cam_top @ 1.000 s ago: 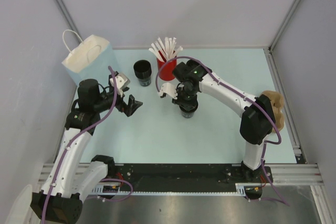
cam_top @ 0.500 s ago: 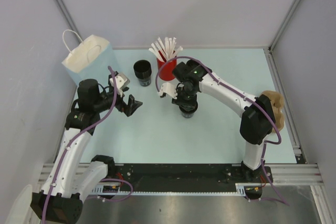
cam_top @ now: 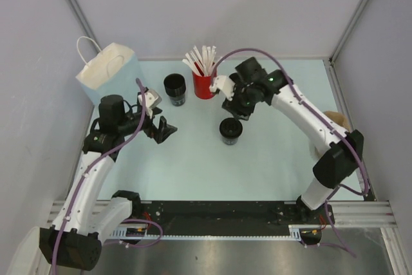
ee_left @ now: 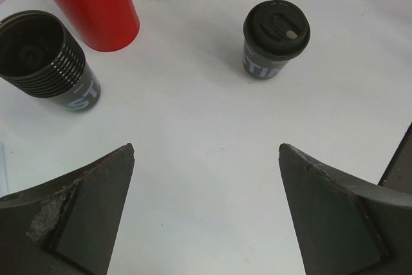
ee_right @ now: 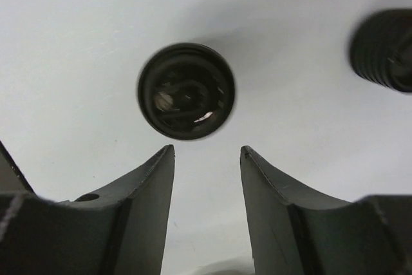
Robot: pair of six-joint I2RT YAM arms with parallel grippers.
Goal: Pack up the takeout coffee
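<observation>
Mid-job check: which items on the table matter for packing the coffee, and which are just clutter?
Job: lidded takeout coffee; pale blue paper bag, likely the packing destination.
Lying about: stack of open black cups; red cup of white sticks.

takeout coffee [ee_left: 277, 29], ahead of the left gripper [ee_left: 206, 159]: lid matt black plastic, body dull grey with white print. red cup [ee_left: 90, 4], ahead-left: glossy smooth plastic. ribbed black cup [ee_left: 42, 56] beside it: matt. table [ee_left: 193, 114]: smooth, pale, low sheen. left finger [ee_left: 64, 223]: matt black, one scuffed patch.
</observation>
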